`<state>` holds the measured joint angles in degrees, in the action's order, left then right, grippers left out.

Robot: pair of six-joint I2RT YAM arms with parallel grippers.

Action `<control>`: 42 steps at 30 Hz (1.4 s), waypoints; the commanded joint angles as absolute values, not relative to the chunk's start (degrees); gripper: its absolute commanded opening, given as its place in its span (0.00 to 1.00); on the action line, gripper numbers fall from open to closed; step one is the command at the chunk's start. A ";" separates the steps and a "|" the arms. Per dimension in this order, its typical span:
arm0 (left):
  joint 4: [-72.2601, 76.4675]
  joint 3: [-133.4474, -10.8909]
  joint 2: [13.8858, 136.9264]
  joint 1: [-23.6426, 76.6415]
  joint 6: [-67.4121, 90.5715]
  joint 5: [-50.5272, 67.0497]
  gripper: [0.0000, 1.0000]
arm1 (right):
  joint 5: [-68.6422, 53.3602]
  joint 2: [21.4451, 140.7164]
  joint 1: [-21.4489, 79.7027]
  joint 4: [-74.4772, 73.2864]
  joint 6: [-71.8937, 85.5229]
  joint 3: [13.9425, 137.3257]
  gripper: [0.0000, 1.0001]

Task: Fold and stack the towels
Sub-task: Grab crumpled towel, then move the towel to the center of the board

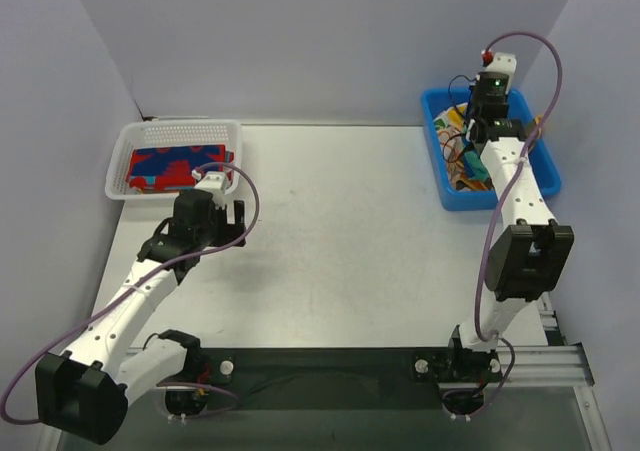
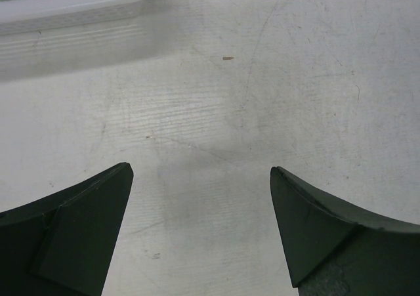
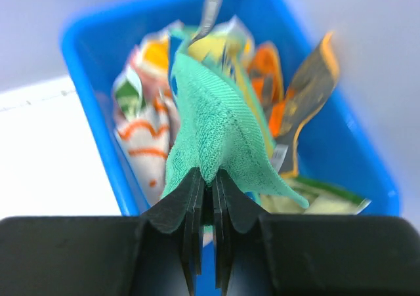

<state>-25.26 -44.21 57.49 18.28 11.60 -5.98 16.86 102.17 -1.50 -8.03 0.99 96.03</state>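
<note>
Towels: loose heap in the blue bin (image 1: 478, 201) at the far right of the table (image 1: 340, 231); a red-and-blue towel (image 1: 175, 166) lies flat in the white mesh basket (image 1: 170, 127), far left. Right gripper (image 3: 209, 174), jaws closed, pinches a teal towel (image 3: 213, 125) above the bin: pick-up step. Left gripper (image 2: 200, 178) hovers over the tabletop, jaws wide. Next, probably: carry the teal towel mid-table and spread it.

Looks down from above and behind over the whole table (image 1: 330, 231). Left wrist: close on its surface, basket (image 2: 79, 4) edge shared with overhead. Right wrist: close into the blue bin (image 3: 85, 53)
</note>
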 commanded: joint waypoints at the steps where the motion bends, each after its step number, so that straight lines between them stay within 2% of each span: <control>1: -22.33 -45.70 55.99 18.54 11.25 -6.06 0.97 | 21.45 98.62 -1.06 -2.99 -4.12 100.54 0.06; 5: -22.33 -45.70 55.64 18.72 11.25 -6.15 0.97 | 17.68 95.81 2.01 3.85 -7.29 100.98 0.03; 13: -22.41 -45.70 55.37 18.72 11.51 -6.15 0.98 | 7.12 97.38 11.32 7.20 -8.08 115.47 0.02; 18: -22.41 -45.44 54.76 18.72 11.60 -6.41 0.97 | 8.17 98.88 17.13 12.21 -9.05 120.93 0.02; 22: -22.41 -45.18 53.97 18.63 11.60 -6.85 0.97 | 12.12 96.61 22.49 15.81 -8.53 118.32 0.02; 26: -22.41 -45.09 53.44 18.63 11.60 -7.12 0.97 | 19.59 89.14 28.64 20.03 -5.81 103.05 0.02; 28: -22.50 -45.09 53.26 18.63 11.69 -6.86 0.97 | 24.84 82.66 32.07 18.47 -0.04 91.10 0.02; 31: -22.59 -45.00 52.91 18.55 11.69 -7.03 0.97 | 30.64 72.21 36.64 12.06 12.15 71.94 0.04; 33: -22.41 -44.74 52.65 18.63 11.86 -6.77 0.97 | 31.98 66.21 39.01 3.73 18.69 61.66 0.09; 34: -22.50 -44.65 52.47 18.55 12.04 -6.51 0.97 | 33.12 60.09 39.63 -3.97 28.20 52.30 0.10; 35: -22.24 -44.74 52.56 18.63 12.04 -6.07 0.98 | 32.18 56.90 39.73 -7.52 31.69 48.03 0.12; 38: -21.80 -44.74 53.52 18.46 12.74 -4.23 0.98 | 30.33 44.42 40.60 -21.99 41.27 35.79 0.21; 41: -21.01 -44.82 55.01 18.54 13.71 -1.77 0.97 | 28.93 33.77 40.61 -35.10 43.85 30.77 0.46; 42: -20.92 -45.00 55.45 18.63 14.76 -1.06 0.97 | 28.57 32.01 40.52 -38.11 44.21 30.59 0.59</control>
